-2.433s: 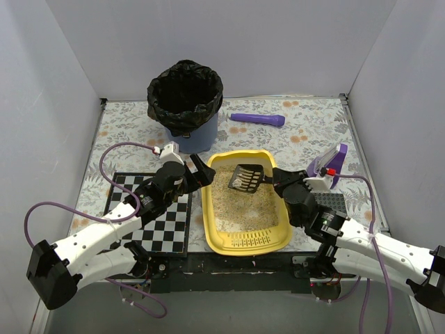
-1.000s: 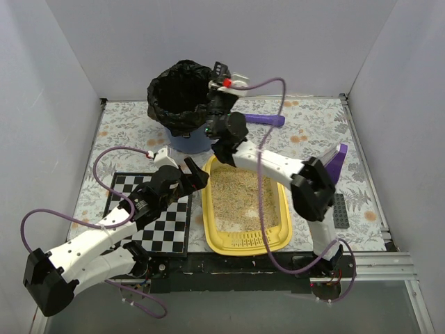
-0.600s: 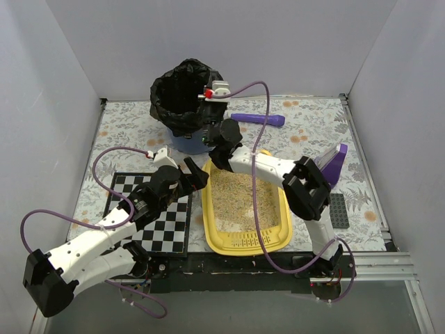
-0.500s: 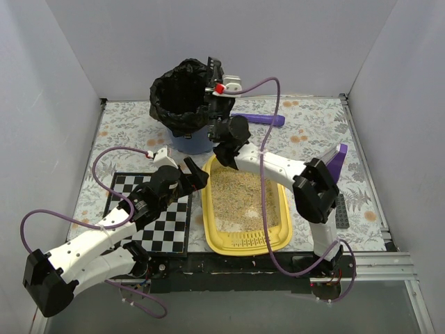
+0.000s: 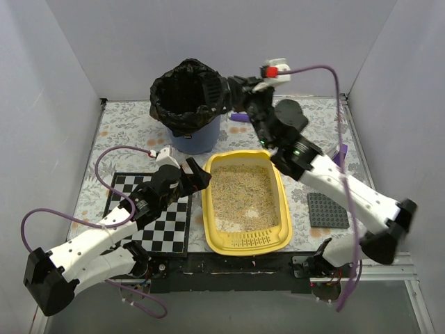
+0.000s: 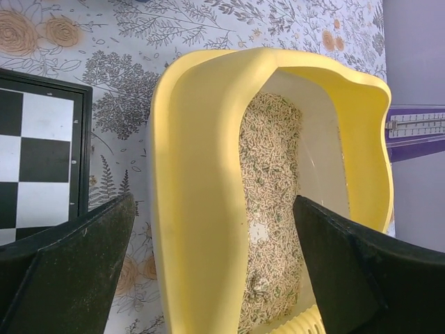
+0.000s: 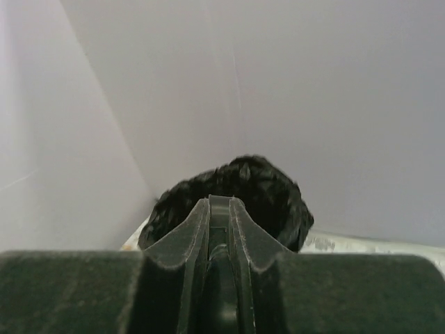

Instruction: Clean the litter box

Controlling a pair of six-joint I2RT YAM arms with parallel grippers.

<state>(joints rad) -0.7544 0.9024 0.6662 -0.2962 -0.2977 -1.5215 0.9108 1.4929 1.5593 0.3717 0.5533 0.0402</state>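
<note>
The yellow litter box (image 5: 208, 209) lies mid-table with beige litter (image 5: 242, 191) and a slotted strip at its near end. My left gripper (image 5: 198, 177) is open, its jaws astride the box's left wall (image 6: 188, 209), one finger (image 6: 69, 264) outside and the other over the litter. My right gripper (image 5: 240, 97) is raised beside the rim of the blue bin (image 5: 195, 141) with its black bag (image 7: 233, 188). It is shut on the black scoop's handle (image 7: 219, 229), seen edge-on. The scoop's head blends into the bag.
A checkerboard (image 5: 149, 216) lies left of the box. A dark studded plate (image 5: 327, 210) lies to its right, with a purple object (image 5: 339, 154) behind it. A purple tube (image 5: 238, 117) lies behind the box, partly hidden by my right arm. Walls close in three sides.
My right arm has swung up and back toward the bin, its wrist now higher and right of the bin, with the scoop at the rim. The left arm and the litter box have not moved.
</note>
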